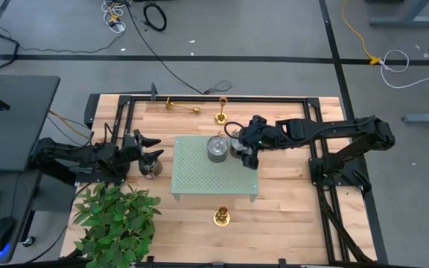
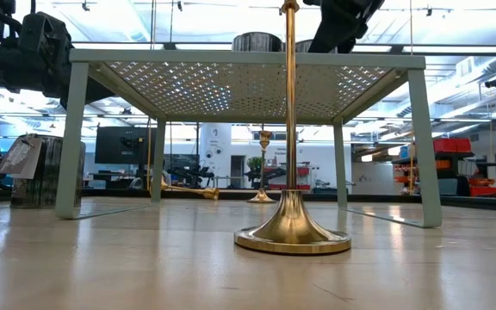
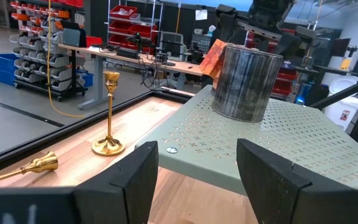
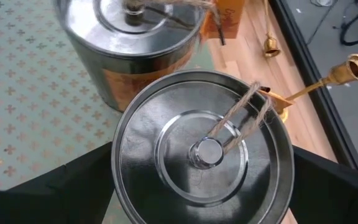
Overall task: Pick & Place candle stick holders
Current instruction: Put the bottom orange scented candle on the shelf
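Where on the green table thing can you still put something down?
The green perforated stand is bare over its front and left parts, from the two metal tins toward the front candlestick. It is crowded at the back right, where the right gripper stands around the second tin. Left of the stand, the left gripper waits.

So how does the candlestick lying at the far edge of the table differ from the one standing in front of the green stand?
The far candlestick lies on its side; the front candlestick stands upright on its base. The far one rests near the table's far edge, beside another upright candlestick; the front one stands alone, near the green perforated stand. Both are shiny gold brass with a flared base, and no gripper touches either.
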### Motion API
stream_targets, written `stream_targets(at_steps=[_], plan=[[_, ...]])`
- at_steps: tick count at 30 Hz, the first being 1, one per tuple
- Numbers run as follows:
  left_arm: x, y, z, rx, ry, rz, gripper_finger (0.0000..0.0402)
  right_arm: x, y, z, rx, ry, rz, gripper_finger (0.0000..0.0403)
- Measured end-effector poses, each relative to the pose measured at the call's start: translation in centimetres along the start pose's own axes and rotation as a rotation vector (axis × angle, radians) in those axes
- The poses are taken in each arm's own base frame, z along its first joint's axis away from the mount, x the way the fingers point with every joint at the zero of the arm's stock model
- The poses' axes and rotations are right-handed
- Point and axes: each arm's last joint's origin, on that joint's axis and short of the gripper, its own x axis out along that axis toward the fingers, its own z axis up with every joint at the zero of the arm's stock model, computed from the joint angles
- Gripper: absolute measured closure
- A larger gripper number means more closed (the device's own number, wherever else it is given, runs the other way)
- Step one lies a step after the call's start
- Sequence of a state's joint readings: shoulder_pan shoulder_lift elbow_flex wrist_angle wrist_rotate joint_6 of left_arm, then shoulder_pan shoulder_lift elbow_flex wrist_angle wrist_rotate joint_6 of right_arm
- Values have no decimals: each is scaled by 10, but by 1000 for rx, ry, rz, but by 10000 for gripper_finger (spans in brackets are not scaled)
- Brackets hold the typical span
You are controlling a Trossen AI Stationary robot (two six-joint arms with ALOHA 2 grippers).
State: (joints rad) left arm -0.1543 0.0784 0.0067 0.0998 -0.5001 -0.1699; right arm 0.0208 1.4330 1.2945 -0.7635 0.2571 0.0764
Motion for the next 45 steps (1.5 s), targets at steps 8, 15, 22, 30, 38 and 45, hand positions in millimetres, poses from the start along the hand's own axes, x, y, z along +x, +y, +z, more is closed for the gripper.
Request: stream_targets(at_steps=[8,15,22,30,38,45], plan=[[0,0,0,0,0,0,184,0,-1,0,4,0,-16,7],[0,0,0,0,0,0,184,0,0,0,-3,3,1,7],[0,0,0,0,0,0,184,-1,2,-1,0,10,55,7],[0,0,0,0,0,0,184,0,0,0,36,5,30,7],[0,0,0,0,-1,0,184,0,1,2,42,-17,39,7],[0,0,0,0,0,-1,184,0,1,3,38,-21,39,7]])
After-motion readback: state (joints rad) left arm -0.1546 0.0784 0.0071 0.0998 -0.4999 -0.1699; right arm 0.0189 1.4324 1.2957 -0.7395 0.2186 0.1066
